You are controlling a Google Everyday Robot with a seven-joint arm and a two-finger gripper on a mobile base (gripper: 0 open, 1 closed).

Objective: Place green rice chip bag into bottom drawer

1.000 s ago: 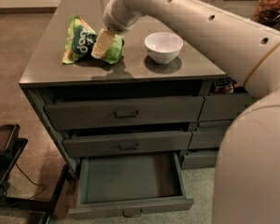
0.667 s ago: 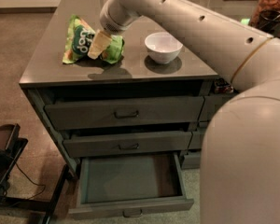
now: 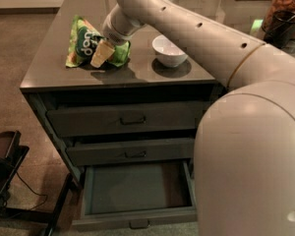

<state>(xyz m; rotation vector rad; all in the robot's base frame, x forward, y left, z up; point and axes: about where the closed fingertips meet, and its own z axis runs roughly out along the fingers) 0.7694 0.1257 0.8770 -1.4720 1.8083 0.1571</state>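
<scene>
The green rice chip bag (image 3: 81, 43) lies on the dark counter top (image 3: 49, 73), near its left side. My gripper (image 3: 102, 55) reaches down from the right and rests against the bag's right half, covering part of it. The bottom drawer (image 3: 137, 187) stands pulled out below, its flat floor bare, with a small handle (image 3: 139, 224) at the front's middle. My arm (image 3: 211, 43) crosses the counter from the right.
A white bowl (image 3: 169, 50) sits on the counter right of the bag. Two shut drawers (image 3: 132, 118) (image 3: 132, 154) sit above the open one. A jar (image 3: 285, 9) stands at the back right. A black stand and cables (image 3: 5, 166) are on the floor at left.
My arm's elbow has swung nearer and now fills the right side of the view. The gripper stays at the bag, which has hardly moved.
</scene>
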